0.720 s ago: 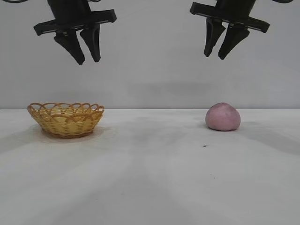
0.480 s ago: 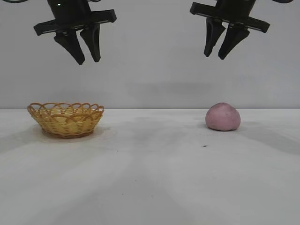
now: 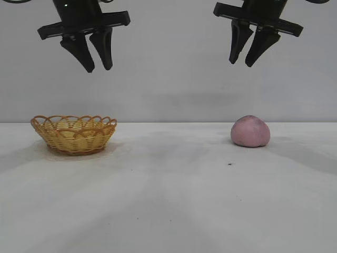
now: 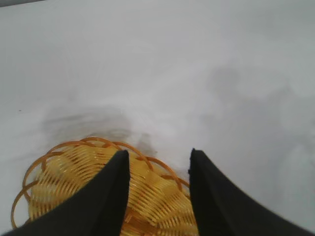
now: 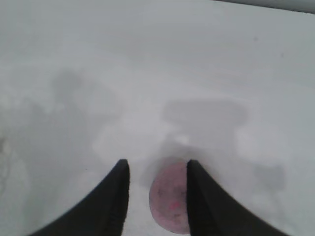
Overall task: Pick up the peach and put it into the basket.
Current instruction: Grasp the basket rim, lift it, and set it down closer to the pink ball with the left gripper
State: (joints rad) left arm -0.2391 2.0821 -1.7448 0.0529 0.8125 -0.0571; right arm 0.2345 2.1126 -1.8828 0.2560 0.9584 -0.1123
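The peach [image 3: 250, 132] is a small, matte, dusty pink-mauve dome with a faintly pointed crown, sitting on the white worktop [image 3: 174, 195] toward the right of the exterior view, well apart from the basket [image 3: 73, 134] at the left. The basket is a shallow oval of yellow weave with an orange-brown looped rim and base, about twice as wide as the fruit. High above the basket hangs the left claw [image 3: 97, 67], its two dark fingers spread with a clear gap and nothing between them; high above the peach hangs the right claw [image 3: 241, 62], likewise spread and empty. In the right wrist view the peach [image 5: 170, 199] appears between the two finger silhouettes, its near edge just inside the frame and its outline soft. In the left wrist view the basket [image 4: 74, 182] lies partly behind the fingers, and its near side runs out of the frame. In the exterior view both arms are cropped at the top edge, so only the claws and their mounts show.
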